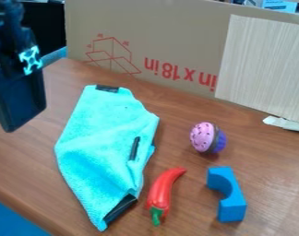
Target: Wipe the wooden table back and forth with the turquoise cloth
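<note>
The black gripper (19,106) hangs at the left edge, above the table and left of the cloth. A turquoise cloth (105,143) lies folded on the wooden table, with dark patches at its top and bottom ends and a dark strip on its right part. Right of its lower end lies a red chili pepper (163,192), green stem toward the front. A blue arch-shaped block (233,207) lies further right. Behind the block, a toy cupcake (204,137) with pink speckled top and purple base rests on its side.
A cardboard panel (170,27) with red print stands along the back of the table (182,113). A pale wood-grain board (266,64) leans at the back right, with a whitish torn piece (284,123) at its foot. Something blue shows below the table's front left edge.
</note>
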